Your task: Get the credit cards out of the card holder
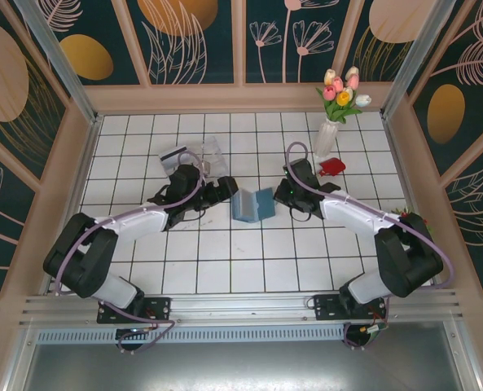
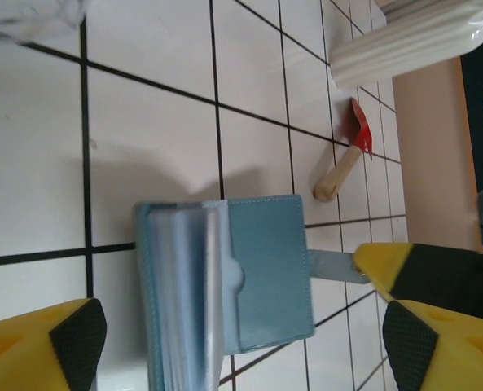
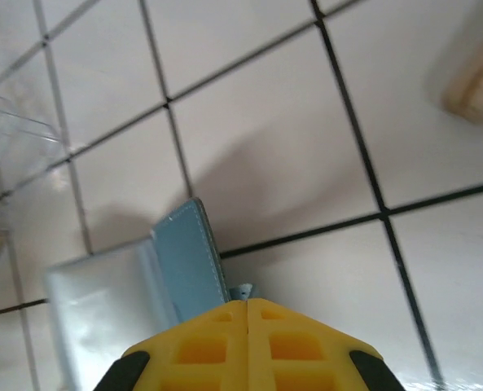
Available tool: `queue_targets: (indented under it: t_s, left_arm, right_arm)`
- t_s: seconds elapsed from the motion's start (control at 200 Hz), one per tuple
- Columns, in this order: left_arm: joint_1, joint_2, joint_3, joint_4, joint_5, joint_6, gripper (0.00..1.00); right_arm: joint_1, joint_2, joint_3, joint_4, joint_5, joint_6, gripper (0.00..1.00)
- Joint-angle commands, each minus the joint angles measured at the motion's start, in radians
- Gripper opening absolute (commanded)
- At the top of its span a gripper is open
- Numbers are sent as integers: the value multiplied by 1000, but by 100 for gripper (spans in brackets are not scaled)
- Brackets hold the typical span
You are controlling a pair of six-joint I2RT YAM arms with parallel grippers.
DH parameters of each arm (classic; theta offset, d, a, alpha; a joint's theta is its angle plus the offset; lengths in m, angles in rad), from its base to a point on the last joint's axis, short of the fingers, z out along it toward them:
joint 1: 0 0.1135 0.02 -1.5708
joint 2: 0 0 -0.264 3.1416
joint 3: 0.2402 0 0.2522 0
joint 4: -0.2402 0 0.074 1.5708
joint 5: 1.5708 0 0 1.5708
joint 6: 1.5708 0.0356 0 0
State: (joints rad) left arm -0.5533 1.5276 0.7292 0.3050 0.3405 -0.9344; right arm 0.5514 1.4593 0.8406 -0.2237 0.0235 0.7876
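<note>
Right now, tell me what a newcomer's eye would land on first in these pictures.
First the teal wallet, standing open like a book at the middle of the tiled table, with the left gripper open at one side and the right gripper shut on its other edge. Next, the white vase of tulips at the far right, with a small red scoop lying beside it.

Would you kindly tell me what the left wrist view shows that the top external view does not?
Left wrist view: the card holder's stacked clear pockets up close, with the open left claw either side. Top external view: the tulips, both arm bases and the patterned walls. Shared: the teal holder standing open on white tiles, the white vase, the red trowel.
</note>
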Motion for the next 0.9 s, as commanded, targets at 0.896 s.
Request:
queue_targets:
  t_s: [0.896]
  left_arm:
    - [-55,215,223,-173,34,78,84]
  right_arm:
    - [-32,-49,2,-4,-60,-1,7]
